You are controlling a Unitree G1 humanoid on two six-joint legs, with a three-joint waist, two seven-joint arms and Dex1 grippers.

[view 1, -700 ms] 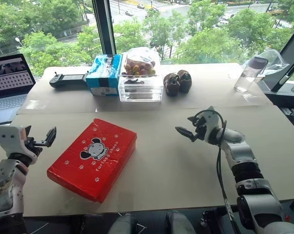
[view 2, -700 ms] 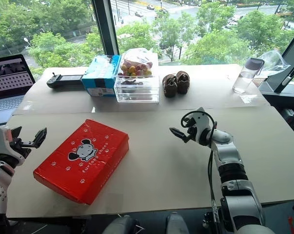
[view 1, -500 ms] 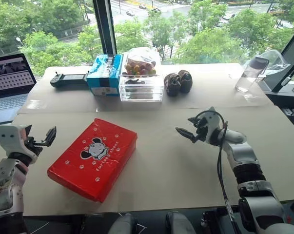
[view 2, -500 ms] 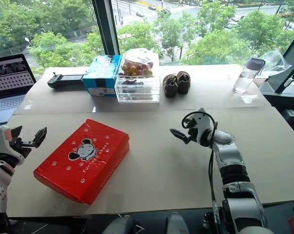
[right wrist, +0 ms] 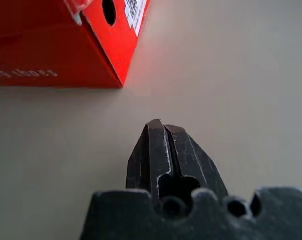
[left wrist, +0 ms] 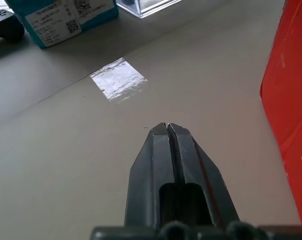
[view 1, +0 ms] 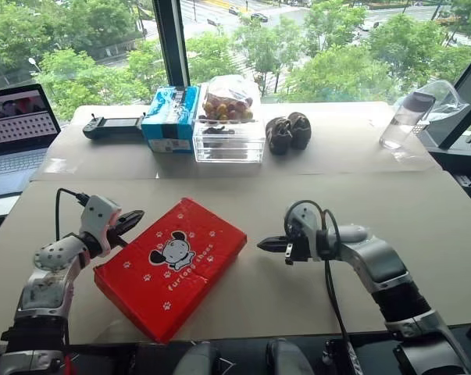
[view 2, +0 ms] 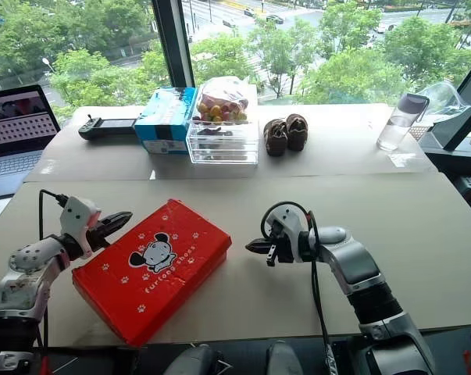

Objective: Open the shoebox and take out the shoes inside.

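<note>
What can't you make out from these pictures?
- The shoes: the shoebox lies with its lid closed on top, hiding whatever is inside, in both eye views.
- Text on the blue carton: too small in the eye views.
- The laptop: cut off by the picture's edge in the eye views.

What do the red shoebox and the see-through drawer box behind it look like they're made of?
Shoebox: likely cardboard with a slightly glossy red printed coat; its folded edges and the punched hole in its end, seen from the right wrist, suggest this.
Drawer box: probably clear hard plastic, since its contents show through the walls and its edges catch the light. Glass can't be ruled out.
</note>
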